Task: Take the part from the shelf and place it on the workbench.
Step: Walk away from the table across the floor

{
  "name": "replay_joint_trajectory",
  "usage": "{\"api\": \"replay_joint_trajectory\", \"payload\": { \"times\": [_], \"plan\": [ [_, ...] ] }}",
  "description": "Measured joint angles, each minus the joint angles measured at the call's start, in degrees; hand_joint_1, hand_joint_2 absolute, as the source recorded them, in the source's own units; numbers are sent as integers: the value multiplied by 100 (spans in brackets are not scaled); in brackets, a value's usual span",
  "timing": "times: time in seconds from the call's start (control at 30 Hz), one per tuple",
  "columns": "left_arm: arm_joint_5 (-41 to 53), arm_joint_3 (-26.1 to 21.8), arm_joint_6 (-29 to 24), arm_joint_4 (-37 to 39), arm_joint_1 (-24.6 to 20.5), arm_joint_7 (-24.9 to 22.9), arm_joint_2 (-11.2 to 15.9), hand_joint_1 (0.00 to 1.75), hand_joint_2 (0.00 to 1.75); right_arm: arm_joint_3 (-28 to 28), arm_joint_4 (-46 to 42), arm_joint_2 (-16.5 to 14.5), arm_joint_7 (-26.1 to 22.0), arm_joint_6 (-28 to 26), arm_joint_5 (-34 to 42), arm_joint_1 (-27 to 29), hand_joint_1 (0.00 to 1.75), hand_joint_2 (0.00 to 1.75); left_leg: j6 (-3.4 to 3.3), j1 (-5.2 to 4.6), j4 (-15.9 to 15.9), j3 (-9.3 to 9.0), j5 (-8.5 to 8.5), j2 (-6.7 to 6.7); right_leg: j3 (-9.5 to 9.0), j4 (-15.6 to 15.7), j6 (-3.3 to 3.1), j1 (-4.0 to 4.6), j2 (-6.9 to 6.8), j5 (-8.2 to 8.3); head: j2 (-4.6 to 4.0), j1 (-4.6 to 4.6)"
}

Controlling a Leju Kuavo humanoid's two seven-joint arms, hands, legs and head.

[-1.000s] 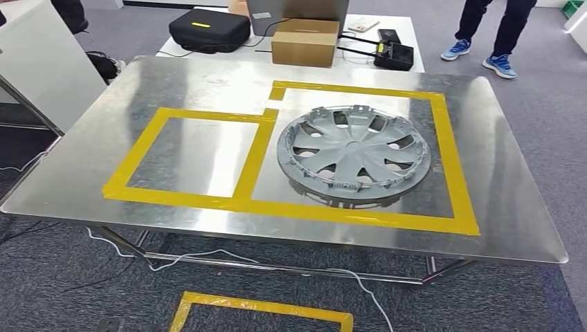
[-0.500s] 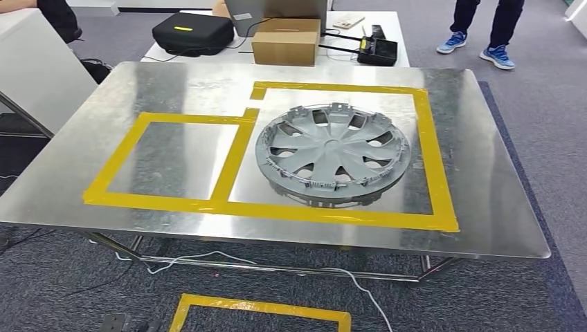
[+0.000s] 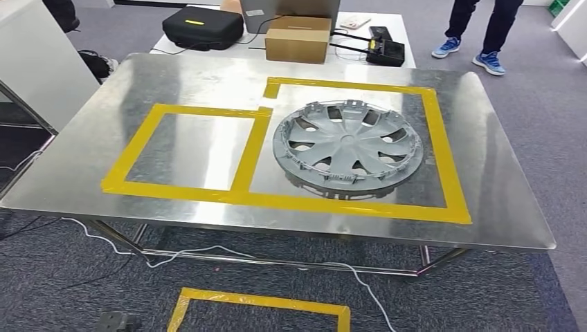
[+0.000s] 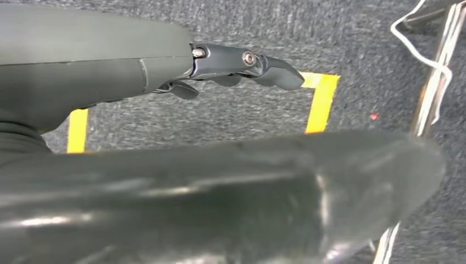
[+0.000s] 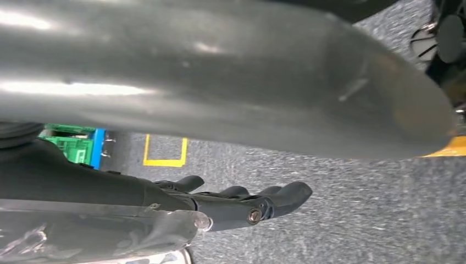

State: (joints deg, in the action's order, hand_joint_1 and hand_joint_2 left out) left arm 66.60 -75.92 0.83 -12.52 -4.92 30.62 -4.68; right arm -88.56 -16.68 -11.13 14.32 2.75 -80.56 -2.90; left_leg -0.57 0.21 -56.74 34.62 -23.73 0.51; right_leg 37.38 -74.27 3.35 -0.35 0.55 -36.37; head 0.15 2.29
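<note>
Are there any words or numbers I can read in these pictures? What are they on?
None can be read.
Black case: a small yellow mark, too small to tell whether it is writing.
Cardboard box: no print shows.
Wheel cover: no lettering shows.
Yellow tape: plain.

No legible text, labels, brands or numbers found. Yellow strip on black case (image 3: 202, 28) at far table's left end carried no readable characters.
</note>
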Motion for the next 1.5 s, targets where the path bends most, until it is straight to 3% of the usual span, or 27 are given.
{"api": "replay_joint_trajectory", "payload": {
  "times": [0.03, 0.13, 0.2, 0.27, 0.3, 0.37, 0.43, 0.47, 0.5, 0.57, 0.67, 0.7, 0.77, 0.83, 0.93, 0.97, 1.0, 1.03, 1.1, 1.17, 1.2, 1.23, 1.3, 1.33, 1.4, 1.47, 1.5],
  "plan": [
    [0, 4, 0, 0, 0, 0, -1, 0, 0, -1, 10, 11, 1, 0, 0, -1, 0, 0, 6, -4, -1, 47, 41, -1, -185, 213, -14, 2, 0, 108, 0, 0],
    [1, 10, 1, 0, 2, 0, -2, 0, 0, -1, 32, 35, 1, 1, -2, -38, 0, 0, 70, -14, -7, 148, 172, -3, -1020, 1433, -73, 16, -14, 473, 0, -6],
    [4, 13, 3, 0, 1, -3, -2, 0, 0, -1, 48, 40, 3, 3, -7, -61, 0, 0, 140, -16, -3, 168, 262, 0, -1196, 1770, -107, 39, -16, 523, 1, -14],
    [9, 15, 4, 0, 4, -15, 1, 0, 0, -1, 67, 40, 9, 5, -20, -52, 0, 0, 215, -7, 26, 176, 331, -1, -1114, 1766, -171, 46, -13, 603, 1, -13],
    [11, 16, 3, 0, 12, -24, 1, 0, 0, -1, 74, 40, 14, 7, -26, -47, 0, 0, 251, -1, 2, 205, 270, -6, -1067, 1769, -216, 40, -17, 657, 1, -13],
    [15, 17, 3, 1, 31, -35, -4, 0, 0, -1, 82, 41, 17, 3, -31, -43, 0, 0, 311, 10, -338, 344, -173, -16, -937, 1781, -294, 21, -27, 790, 0, -30],
    [17, 19, 3, 2, 35, -39, -13, 0, 0, 1, 87, 42, 17, 0, -32, -37, 0, 0, 350, 16, -1046, 536, -737, -19, -790, 1776, -323, 22, -28, 916, 0, -55],
    [17, 19, 3, 2, 34, -40, -13, 0, 0, 1, 90, 42, 17, 0, -32, -31, 0, 0, 364, 17, -1356, 585, -861, -20, -711, 1771, -322, 23, -28, 981, 0, -56],
    [17, 19, 2, 2, 33, -42, -13, 0, 0, 2, 93, 42, 17, 1, -33, -26, 0, 0, 371, 19, -1529, 564, -859, -20, -632, 1766, -315, 22, -28, 1045, 0, -60],
    [17, 20, 2, 2, 32, -43, -13, 0, 0, 2, 103, 42, 17, 1, -33, -19, 0, 0, 373, 28, -1283, 229, -605, -20, -478, 1757, -284, 16, -24, 1160, 0, -62],
    [19, 23, 4, 2, 10, -44, -18, 0, 0, 1, 114, 44, -11, 4, -38, -21, 0, 0, 335, 40, -137, -633, -457, -37, -338, 1716, -195, 30, -18, 1284, 0, -68],
    [20, 25, 4, 2, 1, -44, -21, 0, 0, 1, 114, 45, -41, 9, -41, -22, 0, 0, 300, 33, 90, -778, -490, -46, -311, 1701, -161, 39, -19, 1324, 0, -71],
    [20, 25, 4, 2, 1, -44, -33, 0, 0, 2, 114, 48, -132, 21, -45, -13, 0, 0, 197, 14, 188, -787, -495, -48, -272, 1688, -98, 35, -21, 1399, 0, -73],
    [20, 23, 4, 2, 11, -42, -46, 0, 0, 2, 114, 54, -255, 41, -47, 11, 0, 0, 93, 16, 179, -705, -417, -26, -198, 1548, -43, 16, -22, 1220, 0, -65],
    [18, 23, 4, 2, 14, -34, -50, 0, 0, 3, 115, 60, -441, 94, -47, 24, 0, 0, -3, 11, 178, -501, -243, -6, 84, 600, 15, 8, -24, 407, 0, -34],
    [18, 23, 4, 2, 15, -33, -54, 0, 0, 4, 115, 63, -480, 109, -46, 22, 0, 0, -8, 3, 175, -419, -179, -4, 147, 261, 21, 8, -24, 241, 0, -30],
    [19, 23, 4, 2, 16, -33, -59, 0, 0, 5, 116, 67, -507, 121, -41, 21, 0, 0, -7, -5, 171, -335, -113, -2, 140, 60, 20, 10, -24, 217, 0, -26],
    [19, 23, 5, 2, 16, -33, -65, 0, 0, 5, 116, 74, -537, 138, -27, 22, 0, 0, 0, -10, 164, -249, -49, -1, 31, 61, 10, 13, -24, 322, 0, -24],
    [20, 23, 8, 2, 16, -31, -79, 0, 0, 4, 116, 92, -618, 185, 22, 19, 0, 0, 29, -14, 146, -99, 71, -2, -475, 623, -26, 21, -24, 641, 0, -22],
    [20, 23, 11, 2, 16, -26, -89, 0, 0, 4, 116, 107, -701, 237, 66, -1, 0, 0, 82, -29, 128, -4, 175, -2, -1077, 1476, -64, 32, -24, 678, 1, -23],
    [20, 23, 11, 2, 15, -23, -91, 0, 0, 5, 116, 112, -723, 257, 78, -8, 0, 0, 111, -35, 124, 18, 229, 0, -1241, 1753, -82, 41, -22, 628, 1, -22],
    [20, 23, 11, 2, 16, -24, -93, 0, 0, 5, 116, 114, -732, 273, 86, -6, 0, 0, 143, -36, 129, 32, 280, 2, -1298, 1888, -102, 54, -20, 591, 1, -20],
    [23, 23, 11, 2, 30, -28, -94, 0, 0, 5, 116, 114, -732, 302, 95, 19, 0, 0, 208, -22, 126, 58, 324, -1, -1209, 1900, -183, 56, -27, 659, 1, -13],
    [25, 23, 11, 2, 45, -35, -96, 0, 0, 4, 115, 116, -729, 315, 97, 27, 0, 0, 241, -15, 55, 95, 208, -8, -1154, 1896, -235, 50, -36, 717, 1, -21],
    [32, 23, 11, 2, 71, -57, -109, 0, 0, 3, 114, 123, -726, 334, 100, 33, 0, 0, 296, -5, -407, 249, -333, -19, -1012, 1900, -311, 36, -49, 859, 0, -52],
    [44, 25, 9, 2, 81, -74, -129, 0, 0, 2, 114, 129, -723, 340, 101, 46, 0, 0, 328, -1, -1147, 418, -846, -20, -840, 1888, -327, 38, -49, 1004, 0, -72],
    [50, 25, 7, 2, 84, -78, -136, 0, 0, 2, 114, 129, -721, 341, 100, 55, 0, 0, 335, -1, -1411, 435, -905, -21, -748, 1877, -322, 40, -49, 1074, 0, -72]
  ]
}}
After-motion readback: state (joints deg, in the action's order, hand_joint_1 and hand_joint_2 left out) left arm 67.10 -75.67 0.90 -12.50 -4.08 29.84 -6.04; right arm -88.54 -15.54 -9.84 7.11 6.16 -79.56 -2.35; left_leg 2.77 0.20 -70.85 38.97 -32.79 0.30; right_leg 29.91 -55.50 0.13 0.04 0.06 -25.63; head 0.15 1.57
